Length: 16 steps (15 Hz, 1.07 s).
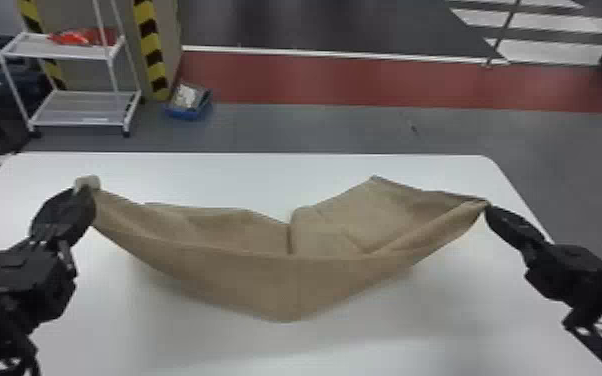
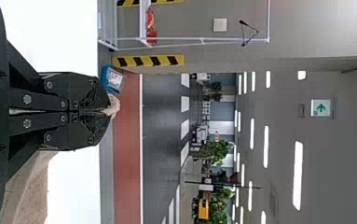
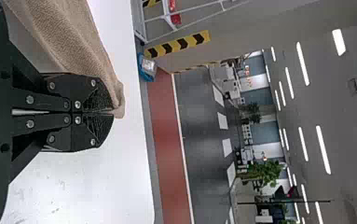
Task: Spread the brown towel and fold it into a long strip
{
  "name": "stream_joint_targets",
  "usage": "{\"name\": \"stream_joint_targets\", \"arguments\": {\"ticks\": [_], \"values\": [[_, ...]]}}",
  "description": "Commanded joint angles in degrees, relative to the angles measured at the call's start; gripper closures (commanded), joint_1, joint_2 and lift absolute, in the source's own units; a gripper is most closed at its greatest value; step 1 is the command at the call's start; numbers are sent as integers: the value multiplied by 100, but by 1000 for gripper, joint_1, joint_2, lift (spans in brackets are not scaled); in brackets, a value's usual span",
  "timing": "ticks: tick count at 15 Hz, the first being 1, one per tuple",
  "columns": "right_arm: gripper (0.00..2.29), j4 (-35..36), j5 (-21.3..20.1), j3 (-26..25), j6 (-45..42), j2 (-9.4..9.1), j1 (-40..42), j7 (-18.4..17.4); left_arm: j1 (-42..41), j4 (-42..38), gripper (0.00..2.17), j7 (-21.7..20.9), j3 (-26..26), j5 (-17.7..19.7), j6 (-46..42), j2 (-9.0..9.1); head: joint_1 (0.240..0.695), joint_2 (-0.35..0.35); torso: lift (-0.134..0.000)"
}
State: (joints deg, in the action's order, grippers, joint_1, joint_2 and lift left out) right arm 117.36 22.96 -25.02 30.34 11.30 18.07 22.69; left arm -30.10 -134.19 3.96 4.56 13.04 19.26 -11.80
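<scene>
Sagging between the two arms, the brown cloth towel (image 1: pixel 275 280) hangs in the head view above the white, smooth tabletop (image 1: pixel 285 350), drawn out wide from side to side. The black left gripper (image 1: pixel 85 192) has one upper corner, and a paler bit of cloth pokes up past its tips; the black right gripper (image 1: pixel 487 205) has the opposite one. From there the near edge dips to a blunt point in the middle, while behind it the cloth lies in loose folds with a dark crease near the centre. Whether that low middle touches the tabletop, I can't tell. Beyond stand a white metal rack (image 1: pixel 85 107) and, on the floor beside it, a blue bin (image 1: pixel 187 111). In the left wrist view, the left gripper (image 2: pixel 109 112) has its jaws together on the towel, a small pale end peeking out past the tips and more brown cloth slanting away beside them. In the right wrist view, the right gripper's (image 3: pixel 113 112) jaws are likewise clamped on the towel, its gathered edge running across the tips.
</scene>
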Motion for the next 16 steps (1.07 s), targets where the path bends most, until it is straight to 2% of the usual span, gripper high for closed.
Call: {"name": "stream_joint_targets", "arguments": {"ticks": [1, 4, 6, 9, 11, 13, 16], "values": [[1477, -12, -20, -267, 179, -5, -49, -10, 48, 253, 1656, 0, -52, -30, -84, 46, 695, -128, -123], [1477, 287, 68, -750, 619, -5, -49, 16, 48, 156, 1656, 8, -61, -30, -137, 81, 695, -167, -123], [1477, 533, 279, -1102, 935, -5, 12, 77, -40, -125, 1652, 17, -26, -12, -101, 81, 695, -192, -123], [1477, 797, 393, -1357, 1603, 30, -32, 121, -180, -608, 1652, 70, 10, 32, 285, 81, 695, -230, -123], [1477, 841, 349, -1269, 2043, 74, -242, 165, -242, -890, 1652, 88, 18, 67, 444, 81, 695, -239, -123], [1477, 770, 50, -891, 2500, 83, -594, 165, -172, -898, 1652, 114, 45, 84, 496, 73, 695, -241, -123], [1477, 384, -152, -522, 2605, 92, -1025, 165, -5, -670, 1652, 149, 97, 93, 602, 73, 695, -196, -123]]}}
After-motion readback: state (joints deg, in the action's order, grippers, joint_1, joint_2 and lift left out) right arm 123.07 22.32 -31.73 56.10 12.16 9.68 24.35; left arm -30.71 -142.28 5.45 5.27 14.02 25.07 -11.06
